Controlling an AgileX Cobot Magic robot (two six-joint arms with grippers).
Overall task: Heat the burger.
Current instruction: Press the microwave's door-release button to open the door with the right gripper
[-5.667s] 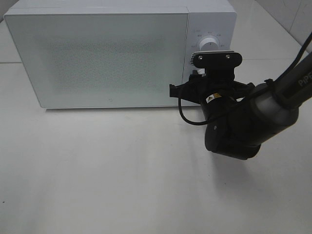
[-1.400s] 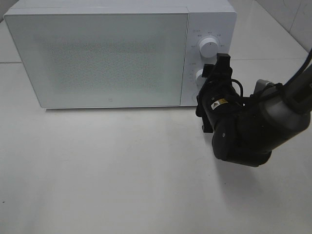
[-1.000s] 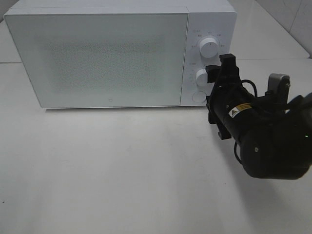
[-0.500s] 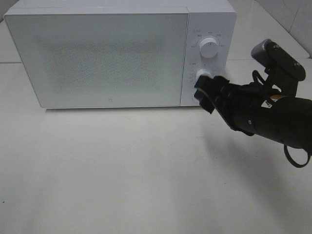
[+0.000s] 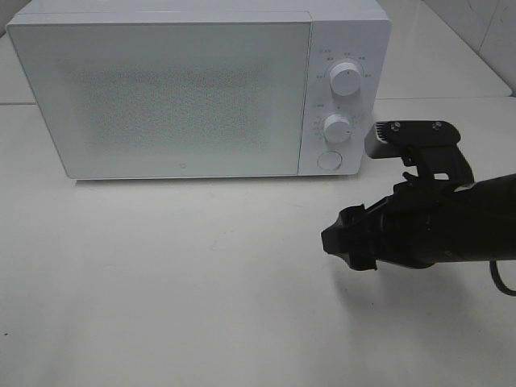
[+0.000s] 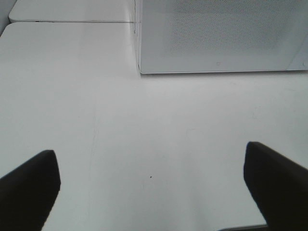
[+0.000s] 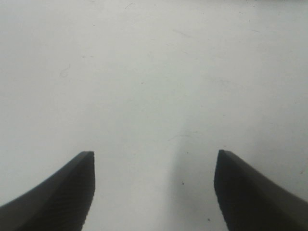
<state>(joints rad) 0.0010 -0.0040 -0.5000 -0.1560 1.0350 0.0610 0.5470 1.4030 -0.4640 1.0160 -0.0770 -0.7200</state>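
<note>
One white microwave (image 5: 197, 89) stands shut, contents hidden.

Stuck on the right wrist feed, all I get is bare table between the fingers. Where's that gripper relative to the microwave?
Observer: Right gripper hovers over the table, in front of the microwave by its control panel, not touching it.
Operator: Door?
Observer: Microwave door is shut.
Operator: Left gripper?
Observer: Left gripper is open over the table, facing the microwave's lower left front corner.
</note>
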